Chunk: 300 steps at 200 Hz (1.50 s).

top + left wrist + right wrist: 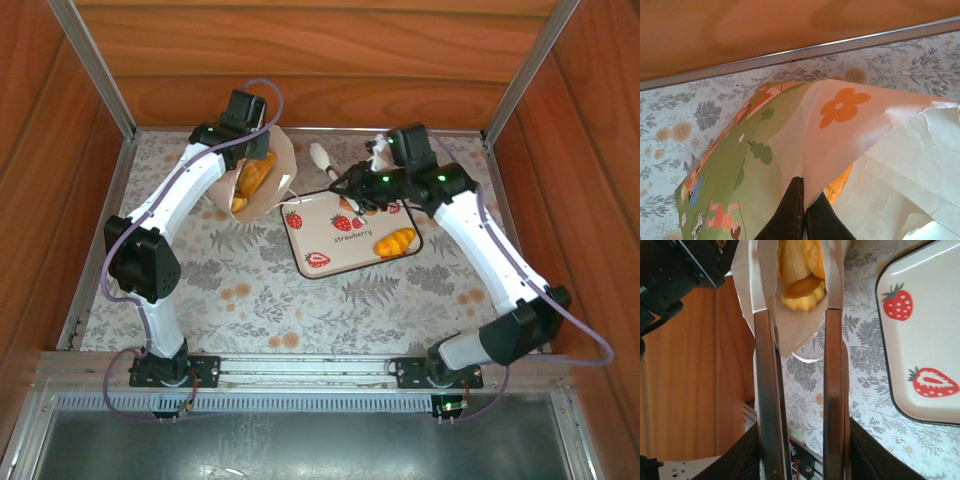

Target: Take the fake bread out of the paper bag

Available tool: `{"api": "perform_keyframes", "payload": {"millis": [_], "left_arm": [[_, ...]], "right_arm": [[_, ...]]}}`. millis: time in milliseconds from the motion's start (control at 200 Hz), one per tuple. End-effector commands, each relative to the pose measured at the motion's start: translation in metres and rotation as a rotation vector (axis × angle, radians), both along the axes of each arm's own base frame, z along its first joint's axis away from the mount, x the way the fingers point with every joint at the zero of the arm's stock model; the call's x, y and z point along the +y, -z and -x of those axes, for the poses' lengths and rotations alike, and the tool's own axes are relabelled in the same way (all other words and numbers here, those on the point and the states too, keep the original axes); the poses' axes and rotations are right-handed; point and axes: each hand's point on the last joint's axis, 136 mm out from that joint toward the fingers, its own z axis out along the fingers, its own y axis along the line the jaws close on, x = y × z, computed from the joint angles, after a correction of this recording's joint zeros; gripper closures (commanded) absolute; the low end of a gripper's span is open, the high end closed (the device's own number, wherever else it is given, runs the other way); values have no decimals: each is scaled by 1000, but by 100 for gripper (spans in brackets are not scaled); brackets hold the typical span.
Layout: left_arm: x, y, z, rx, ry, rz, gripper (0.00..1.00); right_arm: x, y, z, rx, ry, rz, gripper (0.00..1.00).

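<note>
On the left, the white left arm reaches to the back of the grey flowery worktop. The left jaws are squeezed together on the edge of the small white paper bag. One side of the bag has a green picture and an orange flower.

The bag sits at the back, left of the middle, and its mouth is open. Inside it lie golden and orange pieces of fake bread.

Just right of the bag is a white flat tray with red strawberries printed on it. One little orange toy bread lies on the tray, near its right edge.

The white right arm reaches over the back of the tray. The right jaws stand apart with a gap between them. They point at the bag's open mouth, near it but not touching.
</note>
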Motion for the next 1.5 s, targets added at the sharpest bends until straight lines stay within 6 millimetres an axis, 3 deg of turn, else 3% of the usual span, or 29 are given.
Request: {"api": "perform_keyframes", "payload": {"millis": [0, 165, 195, 665, 965, 1234, 1494], "left_arm": [[1, -8, 5, -3, -4, 28, 100], [0, -5, 5, 5, -9, 29, 100], [0, -4, 5, 5, -8, 32, 100], [-4, -3, 8, 11, 5, 33, 100], [-5, -1, 12, 16, 16, 31, 100], [-7, 3, 13, 24, 22, 29, 100], [-11, 2, 14, 24, 34, 31, 100]], "right_arm": [[22, 1, 1, -14, -79, 16, 60], [47, 3, 1, -6, -138, 5, 60], [54, 16, -4, 18, -147, 19, 60], [99, 57, -41, 123, -194, 4, 60], [92, 88, -55, 192, -150, 41, 56], [77, 98, -63, 195, -100, 66, 53], [81, 102, -74, 203, -88, 45, 53]]}}
